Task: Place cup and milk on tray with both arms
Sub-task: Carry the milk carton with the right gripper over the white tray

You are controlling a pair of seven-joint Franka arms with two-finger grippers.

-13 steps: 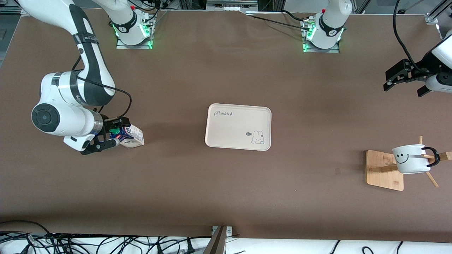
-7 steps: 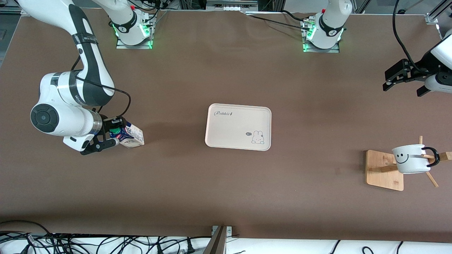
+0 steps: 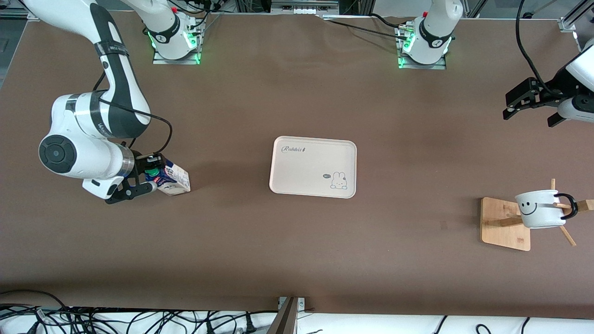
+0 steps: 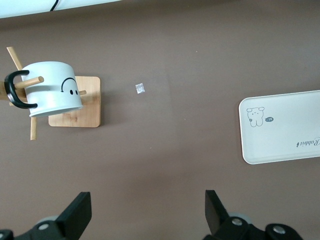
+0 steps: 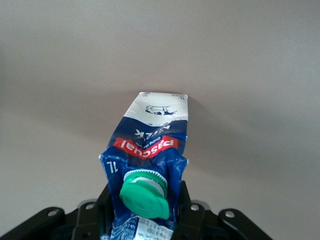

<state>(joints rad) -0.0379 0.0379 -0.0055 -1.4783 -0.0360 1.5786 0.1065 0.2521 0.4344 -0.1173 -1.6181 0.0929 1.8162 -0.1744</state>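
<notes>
The milk (image 3: 172,180) is a blue and cream carton with a green cap, tilted, toward the right arm's end of the table. My right gripper (image 3: 149,179) is shut on its top; in the right wrist view the fingers (image 5: 189,210) press both sides of the dented carton (image 5: 150,145). The cup (image 3: 540,209), white with a smiley, hangs on a wooden rack (image 3: 503,225) toward the left arm's end. My left gripper (image 3: 528,119) is open and empty, up over the table; its view shows the cup (image 4: 52,89) ahead of it. The cream tray (image 3: 306,171) lies mid-table with nothing on it.
The rack's pegs stick out past the cup (image 3: 568,236). A small scrap (image 4: 140,88) lies on the brown table between the rack and the tray (image 4: 290,125). Cables hang along the table's near edge (image 3: 139,320).
The right arm's elbow has shifted slightly; the milk is now in its grip, at about the same place. The left arm waits unmoved.
</notes>
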